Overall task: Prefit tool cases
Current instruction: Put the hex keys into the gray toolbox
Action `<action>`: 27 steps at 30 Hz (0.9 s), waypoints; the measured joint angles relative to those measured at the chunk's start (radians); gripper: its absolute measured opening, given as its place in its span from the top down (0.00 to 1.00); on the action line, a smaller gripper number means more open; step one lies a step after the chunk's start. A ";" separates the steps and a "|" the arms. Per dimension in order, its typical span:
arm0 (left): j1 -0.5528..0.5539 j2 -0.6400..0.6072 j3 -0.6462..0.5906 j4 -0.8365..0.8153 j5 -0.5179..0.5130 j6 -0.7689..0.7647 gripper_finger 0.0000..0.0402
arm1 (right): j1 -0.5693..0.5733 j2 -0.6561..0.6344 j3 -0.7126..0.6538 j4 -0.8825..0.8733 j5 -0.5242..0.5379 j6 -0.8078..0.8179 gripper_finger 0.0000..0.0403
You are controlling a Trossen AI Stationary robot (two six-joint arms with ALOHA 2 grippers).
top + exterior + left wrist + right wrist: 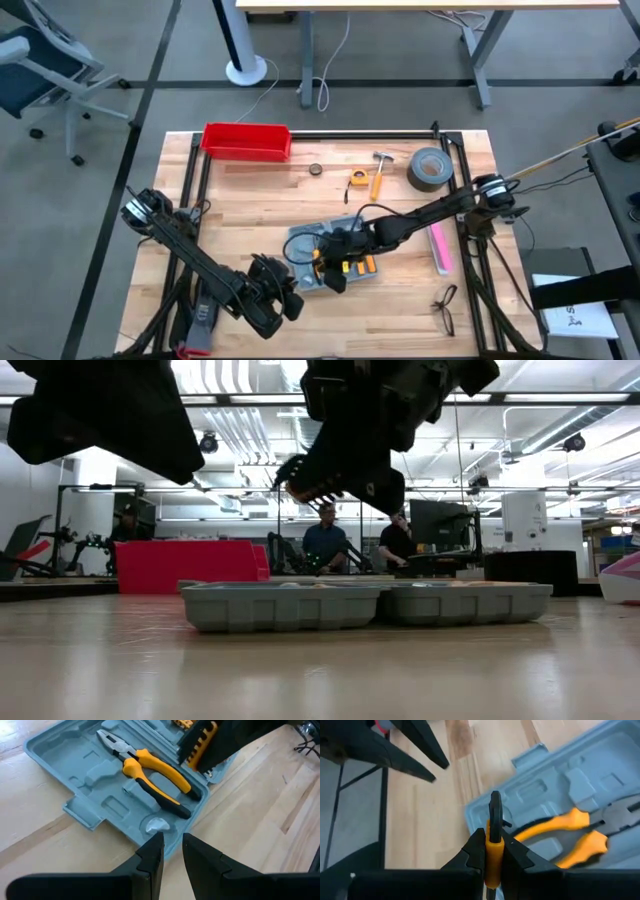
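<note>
- We judge the step in hand to be loading: the case [325, 255] lies open and flat near the middle of the tabletop [260, 200], and yellow-handled pliers [150, 772] already sit in one moulded slot.
- Our right gripper [494, 851] hangs just above the case, fingers pinching a slim tool [494, 827] with a yellow handle and a dark tip; we cannot tell what kind of tool it is.
- Our left gripper [172, 852] waits well above the table, off the case's near corner, fingers narrowly parted and holding nothing.
- In the high view the case's long axis runs across the tabletop, tilted a little, its two halves side by side; in the low view both trays sit level, open side up.
- The pliers lie along the tray's length, jaws toward one end, handles toward the other.
- For the next move, we think the right gripper must turn the tool to line up with a free slot, lower it, then let go.
- The left gripper could steady the case edge if it slides.
</note>
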State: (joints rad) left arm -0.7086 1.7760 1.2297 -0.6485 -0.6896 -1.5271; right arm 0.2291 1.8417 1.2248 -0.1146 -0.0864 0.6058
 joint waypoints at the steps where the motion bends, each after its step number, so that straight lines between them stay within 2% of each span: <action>1: 0.000 0.000 0.000 -0.001 0.003 0.004 0.81 | 0.000 0.003 0.007 0.000 0.000 0.005 0.97; 11: -0.009 -0.005 -0.002 -0.064 0.108 0.026 0.81 | -0.005 0.028 0.048 -0.012 0.000 0.015 0.97; 21: -0.012 -0.045 -0.002 -0.073 0.086 0.059 0.81 | -0.036 0.028 0.048 -0.007 0.030 0.016 0.96; 27: -0.013 -0.045 -0.002 -0.069 0.079 0.071 0.81 | -0.054 0.028 0.048 -0.006 0.049 0.013 0.88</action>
State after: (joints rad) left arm -0.7212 1.7309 1.2282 -0.7173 -0.6106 -1.4557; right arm 0.1751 1.8694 1.2724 -0.1202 -0.0379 0.6186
